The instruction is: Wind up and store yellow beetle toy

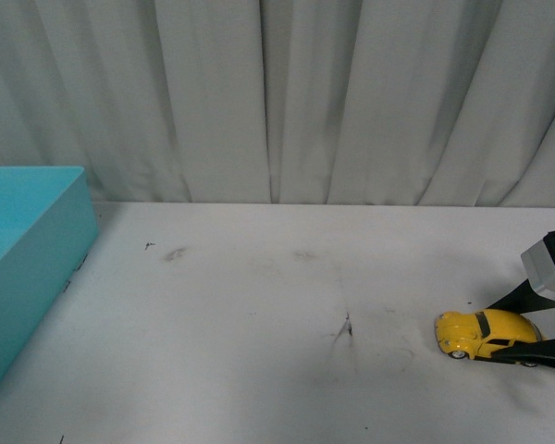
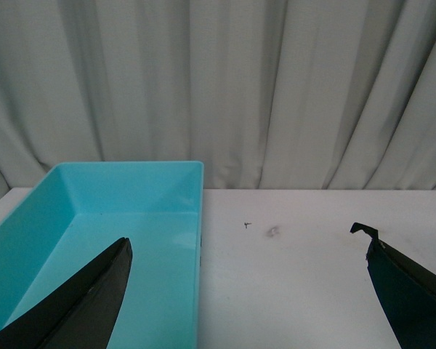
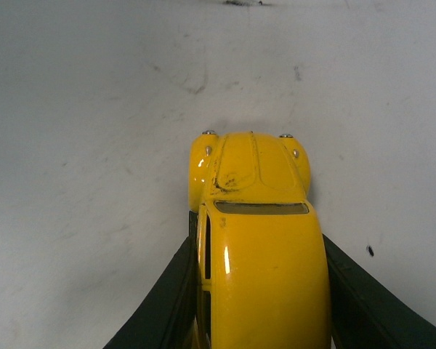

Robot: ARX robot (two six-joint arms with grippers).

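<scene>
The car (image 1: 488, 334) is being clamped by the right jaws, near right on the surface (image 1: 259, 314); the left jaws are being held apart.

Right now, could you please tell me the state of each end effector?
Left end effector: open, holding nothing.
Right end effector: closed on the yellow beetle toy, one finger against each side.
</scene>
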